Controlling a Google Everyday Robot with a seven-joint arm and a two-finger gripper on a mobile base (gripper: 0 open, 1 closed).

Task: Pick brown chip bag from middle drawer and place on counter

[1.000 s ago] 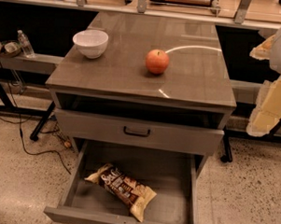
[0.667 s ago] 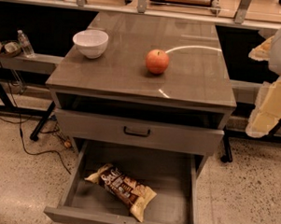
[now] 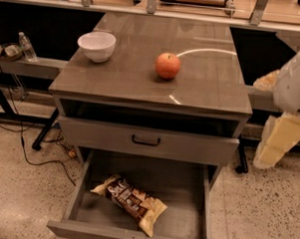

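Observation:
The brown chip bag [image 3: 131,203] lies flat on the floor of the pulled-out middle drawer [image 3: 185,215], left of centre and angled toward the front edge. The counter [image 3: 127,78] is the glossy grey-brown top of the cabinet above it. My gripper [image 3: 278,141] hangs at the right edge of the camera view, beside the cabinet's right side at about the height of the upper drawer front. It is well apart from the bag and the drawer and holds nothing that I can see.
A white bowl [image 3: 97,45] stands at the counter's back left and a red apple [image 3: 168,66] near its middle. A grey drawer front with a black handle [image 3: 146,140] is slightly out above the open drawer. Cables [image 3: 29,153] lie on the floor at left.
My gripper has dropped lower along the cabinet's right side. The bag, drawer, bowl and apple have not moved.

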